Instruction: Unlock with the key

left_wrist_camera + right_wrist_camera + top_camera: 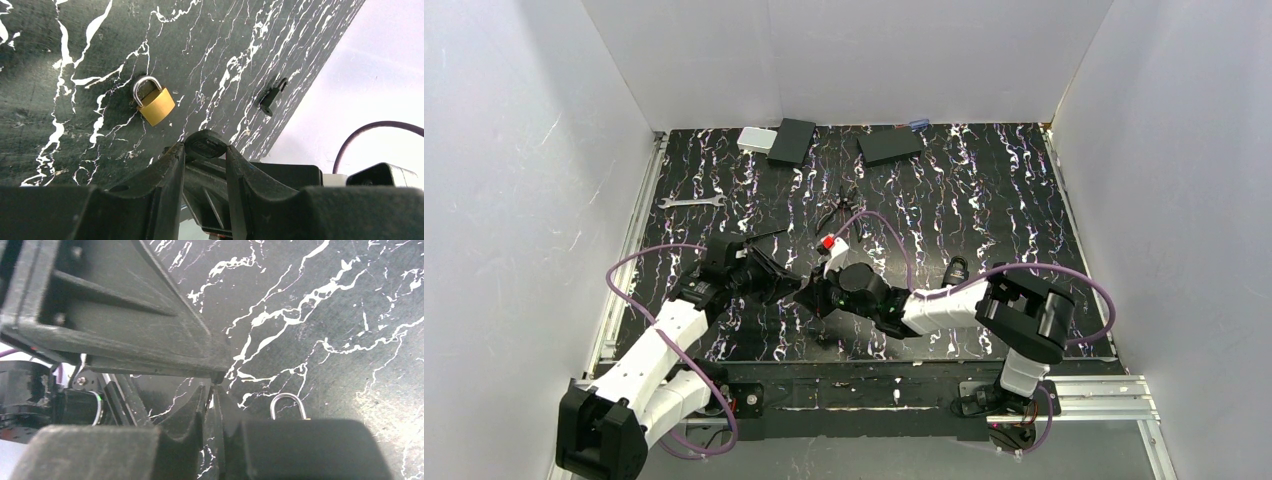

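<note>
Nearest the left wrist camera, the left gripper (203,152) stands clamped on the dark head of the key (205,141), pinching it right at the fingertips, probably so the rest stays free for a partner; meeting those tips, the right gripper (212,407) shows its fingers almost together around a thin sliver, seemingly the key's blade, though whether it truly grips cannot be told; the pose reads as a handover, meant to give one arm a better hold for insertion; ahead of both tools, near but untouched, the brass padlock (155,103) lies flat on the marbled table (60,45), shackle apparently seated; beyond it sits a small black object (270,96).
</note>
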You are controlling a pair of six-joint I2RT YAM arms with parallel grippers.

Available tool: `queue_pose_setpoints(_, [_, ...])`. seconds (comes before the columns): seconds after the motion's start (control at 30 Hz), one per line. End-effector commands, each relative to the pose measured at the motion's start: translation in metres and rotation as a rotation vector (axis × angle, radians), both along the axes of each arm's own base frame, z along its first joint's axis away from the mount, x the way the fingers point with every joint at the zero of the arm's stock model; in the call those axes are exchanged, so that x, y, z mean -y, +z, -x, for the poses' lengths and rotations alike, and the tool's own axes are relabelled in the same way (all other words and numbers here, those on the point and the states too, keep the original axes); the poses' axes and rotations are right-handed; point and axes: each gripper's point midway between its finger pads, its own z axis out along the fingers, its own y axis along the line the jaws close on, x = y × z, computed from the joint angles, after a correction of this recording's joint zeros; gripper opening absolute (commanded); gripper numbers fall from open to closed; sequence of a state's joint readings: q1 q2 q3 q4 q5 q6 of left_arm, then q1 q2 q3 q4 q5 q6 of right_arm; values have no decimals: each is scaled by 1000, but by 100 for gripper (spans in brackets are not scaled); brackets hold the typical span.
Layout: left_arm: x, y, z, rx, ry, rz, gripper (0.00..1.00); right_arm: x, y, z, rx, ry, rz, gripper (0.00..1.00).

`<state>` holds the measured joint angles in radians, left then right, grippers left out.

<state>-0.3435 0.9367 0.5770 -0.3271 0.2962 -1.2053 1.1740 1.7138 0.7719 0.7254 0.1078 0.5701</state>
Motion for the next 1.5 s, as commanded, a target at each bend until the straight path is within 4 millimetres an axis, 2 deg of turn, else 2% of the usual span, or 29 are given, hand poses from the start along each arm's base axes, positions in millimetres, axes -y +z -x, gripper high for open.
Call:
queue_pose_setpoints(0.0, [0,0,3,10,-3,4,1,-17,14,-3,36,16,-28,12])
queue_pose_setpoints(0.13, [-1,-1,4,11,-1,2,1,-18,14,-1,34,32,-27,2])
queue_pose_setpoints(0.33, [-2,2,6,24,-1,1,3,-19,17,3,42,60,-18,1])
queue_pose_setpoints(0.4, [-4,3,8,27,-8,-11,16,-19,18,5,44,73,-8,1])
queue_pose_setpoints(0.47, [-7,5,11,38,-22,-29,40,-17,20,6,52,85,6,1])
queue_pose_setpoints(0.57, [-9,10,16,81,-77,-62,64,-12,29,11,72,112,20,1])
queue_pose_setpoints(0.63, [-9,17,18,135,-130,-83,75,-6,34,16,75,134,35,1])
queue_pose_setpoints(0.7, [-11,23,21,192,-188,-112,80,1,38,19,77,139,50,1])
queue_pose_setpoints(0.8, [-13,36,24,279,-250,-148,83,13,46,31,68,181,62,1])
queue_pose_setpoints(0.93, [-20,57,26,409,-296,-202,82,30,67,44,73,220,61,1])
queue_pose_setpoints(1.07, [-21,89,31,604,-358,-225,80,45,92,66,72,345,33,1])
queue_pose_setpoints(1.13, [-15,106,36,695,-419,-210,79,52,103,71,43,401,20,1])
queue_pose_setpoints(1.27, [11,141,61,847,-628,-76,76,68,125,80,-21,512,-50,1])
queue_pose_setpoints(1.37, [22,154,75,895,-729,6,69,77,143,88,-30,587,-82,1])
queue_pose_setpoints(1.47, [30,167,90,951,-825,86,68,83,153,97,-30,653,-88,1])
